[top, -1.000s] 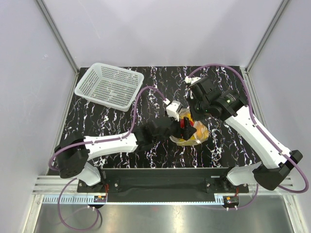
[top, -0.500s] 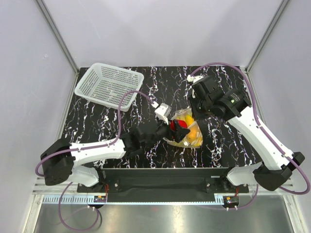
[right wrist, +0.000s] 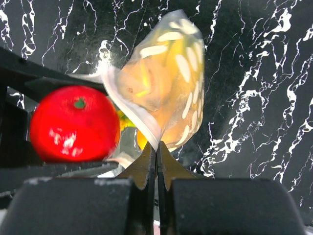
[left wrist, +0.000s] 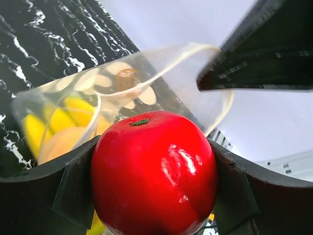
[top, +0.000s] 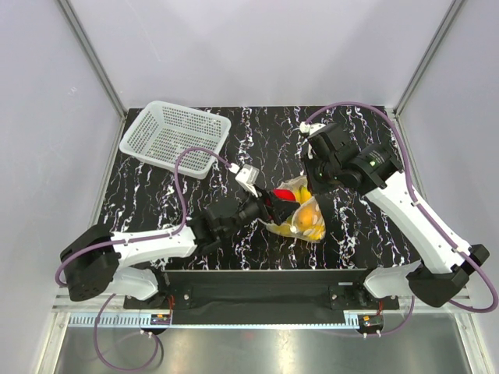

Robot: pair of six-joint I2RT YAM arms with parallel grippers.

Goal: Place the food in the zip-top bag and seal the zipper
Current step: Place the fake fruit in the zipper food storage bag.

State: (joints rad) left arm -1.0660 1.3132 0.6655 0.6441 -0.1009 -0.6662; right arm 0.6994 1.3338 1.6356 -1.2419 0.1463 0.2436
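Observation:
My left gripper (top: pixel 269 209) is shut on the red fruit (left wrist: pixel 154 171), which sits just outside the open mouth of the zip-top bag (top: pixel 302 214). The red fruit also shows in the right wrist view (right wrist: pixel 74 123) and the top view (top: pixel 279 205). My right gripper (right wrist: pixel 157 157) is shut on the bag's mouth edge, where the zipper (right wrist: pixel 128 108) runs, and holds it up. The clear bag (right wrist: pixel 168 93) with white marks holds the yellow bananas (left wrist: pixel 49 125) and the orange fruit (top: pixel 306 213). The yellow-pink fruit is not clear to see.
A white perforated basket (top: pixel 175 138) stands at the back left of the black marbled table (top: pixel 366 222). Grey walls enclose the table on three sides. The arm bases sit at the near edge.
My left arm has pulled back to the left with the red fruit, from over the bag to just outside its mouth. My right gripper has kept its hold on the bag edge.

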